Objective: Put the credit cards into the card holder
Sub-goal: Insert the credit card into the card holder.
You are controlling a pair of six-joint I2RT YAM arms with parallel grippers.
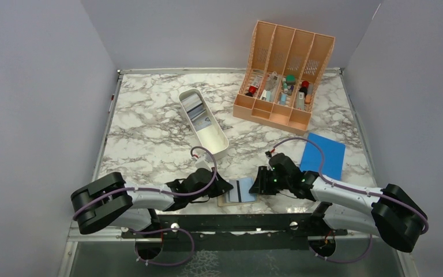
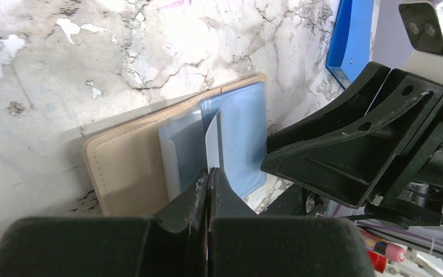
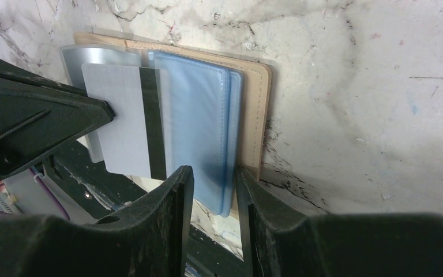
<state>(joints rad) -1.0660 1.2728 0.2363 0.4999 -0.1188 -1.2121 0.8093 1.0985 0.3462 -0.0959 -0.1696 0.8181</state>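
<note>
The card holder lies open at the table's near edge, tan outside, blue-grey pockets facing up. My left gripper is shut on a pale grey credit card with a black stripe. The card's far part lies at the holder's right pocket. In the left wrist view the card shows edge-on, pinched at my fingertips. My right gripper is open, its tips straddling the near edge of the right blue-grey pocket, and it shows from above at the holder's right side. Other cards are not clearly seen.
A long white tray with flat grey things at its far end lies diagonally mid-table. A peach slotted organizer with small items stands at the back right. A flat bright-blue rectangle lies behind my right arm. Walls enclose the table.
</note>
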